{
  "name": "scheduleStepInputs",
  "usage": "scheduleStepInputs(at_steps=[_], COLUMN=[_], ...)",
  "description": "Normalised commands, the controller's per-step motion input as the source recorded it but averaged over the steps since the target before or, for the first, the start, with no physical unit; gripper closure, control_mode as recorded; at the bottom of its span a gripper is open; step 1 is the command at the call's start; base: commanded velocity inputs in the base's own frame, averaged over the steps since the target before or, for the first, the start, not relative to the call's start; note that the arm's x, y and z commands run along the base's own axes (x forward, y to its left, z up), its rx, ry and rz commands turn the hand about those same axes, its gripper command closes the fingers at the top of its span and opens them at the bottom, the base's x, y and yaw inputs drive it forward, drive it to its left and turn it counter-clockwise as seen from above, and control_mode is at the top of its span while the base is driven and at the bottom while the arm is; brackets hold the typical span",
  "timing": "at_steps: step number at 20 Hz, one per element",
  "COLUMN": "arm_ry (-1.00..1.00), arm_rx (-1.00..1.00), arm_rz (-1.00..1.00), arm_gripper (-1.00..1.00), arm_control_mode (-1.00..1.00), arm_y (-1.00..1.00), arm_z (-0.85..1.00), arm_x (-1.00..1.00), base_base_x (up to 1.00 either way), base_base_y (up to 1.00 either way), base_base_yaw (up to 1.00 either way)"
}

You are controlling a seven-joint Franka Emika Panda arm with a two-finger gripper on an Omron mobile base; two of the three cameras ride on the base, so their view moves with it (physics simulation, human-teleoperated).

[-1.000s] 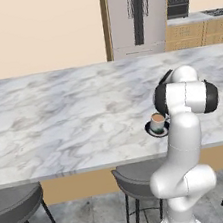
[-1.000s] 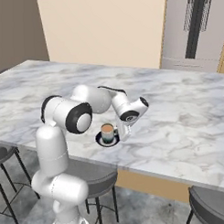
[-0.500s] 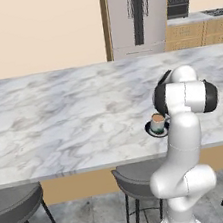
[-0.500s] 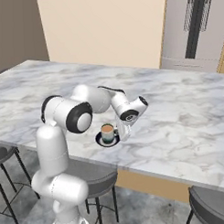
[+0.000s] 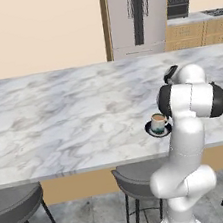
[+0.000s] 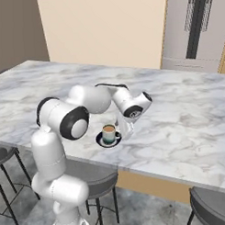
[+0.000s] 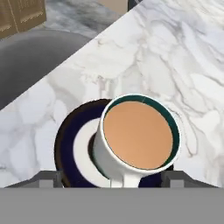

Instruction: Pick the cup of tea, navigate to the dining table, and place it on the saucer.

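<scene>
The cup of tea (image 7: 138, 133) stands upright on the dark navy saucer (image 7: 72, 140), brown liquid level inside, its handle toward my hand. Both rest near the front edge of the marble dining table (image 5: 58, 116). My gripper (image 7: 111, 178) is open, its two tips spread wide on either side of the cup's near side and apart from the cup wall. From the right base view the cup (image 6: 108, 133) sits on the saucer (image 6: 102, 142) with the gripper (image 6: 125, 130) right beside it. In the left base view the cup (image 5: 158, 122) and saucer (image 5: 150, 129) lie just left of my forearm.
Grey round stools (image 5: 18, 203) (image 5: 136, 180) stand under the table's front edge, another at the right (image 6: 214, 202). A steel fridge (image 5: 137, 13) and wooden cabinets (image 5: 193, 33) are beyond the table. The table edge runs close to the saucer.
</scene>
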Motion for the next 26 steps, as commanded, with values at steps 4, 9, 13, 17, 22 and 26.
scheduleStepInputs(at_steps=[4, 9, 13, 17, 22, 26], arm_ry=[0.0, 0.0, -0.15, -0.13, -0.05, 0.0], arm_rx=[0.0, 0.0, 0.0, 0.0, 0.0, 0.0], arm_rz=[0.01, 0.04, -0.25, -0.39, -0.48, -0.42], arm_gripper=[-1.0, -1.0, -1.0, -1.0, -1.0, -1.0], arm_control_mode=[-1.0, -1.0, -1.0, -1.0, -1.0, -1.0], arm_y=[0.0, 0.02, 0.25, 0.32, 0.37, 0.36], arm_z=[1.0, 0.96, 0.42, 0.48, 0.48, 0.58], arm_x=[-0.4, -0.81, -1.0, -1.0, -1.0, -1.0], base_base_x=[0.0, 0.0, 0.0, 0.0, 0.0, 0.0], base_base_y=[0.0, 0.0, 0.0, 0.0, 0.0, 0.0], base_base_yaw=[0.0, 0.0, 0.0, 0.0, 0.0, 0.0])
